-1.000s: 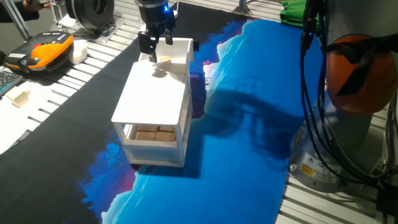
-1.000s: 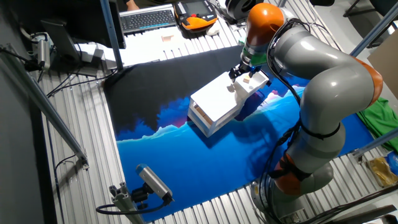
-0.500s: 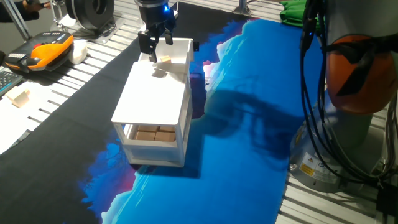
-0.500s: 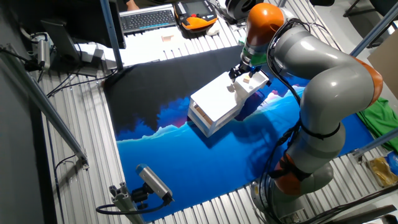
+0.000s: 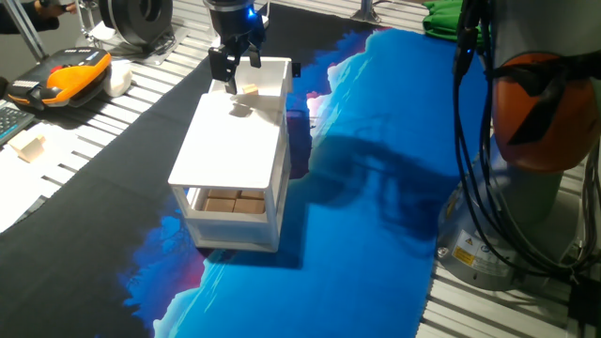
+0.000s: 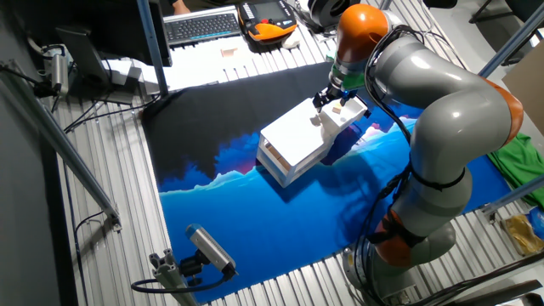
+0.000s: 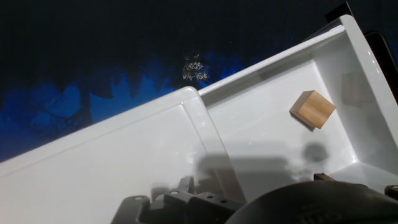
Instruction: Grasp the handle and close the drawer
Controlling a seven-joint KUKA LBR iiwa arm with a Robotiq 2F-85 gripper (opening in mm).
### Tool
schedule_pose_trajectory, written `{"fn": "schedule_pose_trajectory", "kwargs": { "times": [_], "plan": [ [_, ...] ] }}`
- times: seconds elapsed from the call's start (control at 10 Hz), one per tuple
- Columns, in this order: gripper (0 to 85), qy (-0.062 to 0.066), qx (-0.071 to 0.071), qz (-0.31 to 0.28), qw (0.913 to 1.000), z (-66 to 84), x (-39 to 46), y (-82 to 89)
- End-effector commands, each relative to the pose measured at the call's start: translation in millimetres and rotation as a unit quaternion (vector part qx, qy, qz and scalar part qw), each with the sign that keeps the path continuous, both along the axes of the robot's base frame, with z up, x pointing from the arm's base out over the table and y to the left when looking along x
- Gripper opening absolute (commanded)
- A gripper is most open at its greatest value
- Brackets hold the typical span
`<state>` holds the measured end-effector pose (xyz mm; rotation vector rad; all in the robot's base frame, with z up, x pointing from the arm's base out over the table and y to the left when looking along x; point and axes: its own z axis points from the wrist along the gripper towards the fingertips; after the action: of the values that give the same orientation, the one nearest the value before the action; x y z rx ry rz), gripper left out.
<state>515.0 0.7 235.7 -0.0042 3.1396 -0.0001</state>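
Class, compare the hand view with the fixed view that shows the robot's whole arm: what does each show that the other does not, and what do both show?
Only the hand view shows the inside of the open drawer up close, with one tan wooden block lying on its floor near a corner. Only the fixed view shows the grey and orange arm, the hand above the drawer, the whole white cabinet and a keyboard. Both show the cabinet's flat white top and the pulled-out drawer.

Drawer (image 5: 272, 77) open w/ wood block (image 7: 313, 109) inside; claw (image 5: 237, 68) right above it.
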Motion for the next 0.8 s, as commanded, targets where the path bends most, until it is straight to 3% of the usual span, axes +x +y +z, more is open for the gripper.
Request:
{"fn": "schedule_pose_trajectory", "kwargs": {
  "times": [0.0, 0.7],
  "plan": [
    [0.0, 0.023, -0.009, -0.078, 0.9966, 0.2, -0.1, 0.0],
    [0.0, 0.023, -0.01, -0.079, 0.9966, 4.3, 0.6, 0.3]
  ]
}}
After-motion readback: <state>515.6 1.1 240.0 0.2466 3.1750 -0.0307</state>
